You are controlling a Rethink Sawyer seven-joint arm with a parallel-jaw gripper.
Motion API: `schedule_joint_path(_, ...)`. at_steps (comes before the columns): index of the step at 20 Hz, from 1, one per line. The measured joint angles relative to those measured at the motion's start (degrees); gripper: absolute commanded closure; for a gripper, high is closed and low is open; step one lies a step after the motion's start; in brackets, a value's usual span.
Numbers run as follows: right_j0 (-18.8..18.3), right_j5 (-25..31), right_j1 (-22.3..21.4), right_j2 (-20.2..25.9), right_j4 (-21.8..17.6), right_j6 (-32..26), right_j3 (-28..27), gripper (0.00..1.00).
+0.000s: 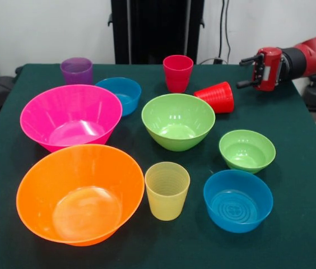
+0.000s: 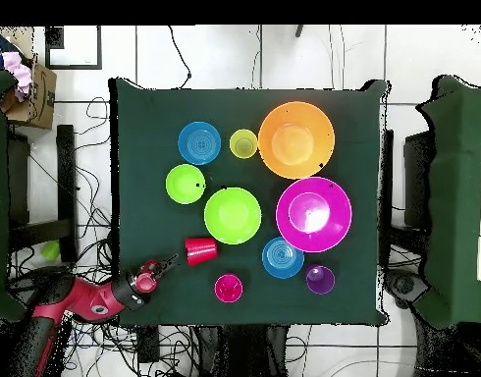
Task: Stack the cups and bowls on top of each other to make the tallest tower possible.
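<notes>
Nearest the camera in the front view: large orange bowl (image 1: pixel 80 194), ribbed yellow cup (image 1: pixel 167 190) just beside it, then a small blue bowl (image 1: pixel 238 200). All upright on the green table (image 1: pixel 303 185), none nested.

Behind them are seen the hot pink bowl (image 1: pixel 71 116), medium lime green bowl (image 1: pixel 178 121) and small lime green bowl (image 1: pixel 247 151). The second small blue bowl (image 1: pixel 119 94) is partly hidden by the pink bowl's rim. At the far side the purple cup (image 1: pixel 77 71) and pinkish-red cup (image 1: pixel 177 73) stand upright. The bright red cup (image 1: pixel 216 97) lies tipped on its side, touching or just beside the medium green bowl's far rim; contact cannot be confirmed.

No tower is seen: every piece sits separately.

The hand (image 1: pixel 244 71) is held off the table's far corner, near the tipped red cup but apart from it, fingers spread, nothing gripped. The arm is cut off at the frame edge. In the overhead view the hand (image 2: pixel 168 265) points toward the red cup (image 2: pixel 200 250).

No readable brands or writing on any piece. A cardboard box (image 2: pixel 33 93) with unclear contents is cut off at the overhead's top left.
</notes>
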Motion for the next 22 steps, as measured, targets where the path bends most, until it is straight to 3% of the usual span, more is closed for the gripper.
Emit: schedule_joint_path(22,-1.3,0.0,1.7,0.0,0.0,0.0,-0.1,0.00)
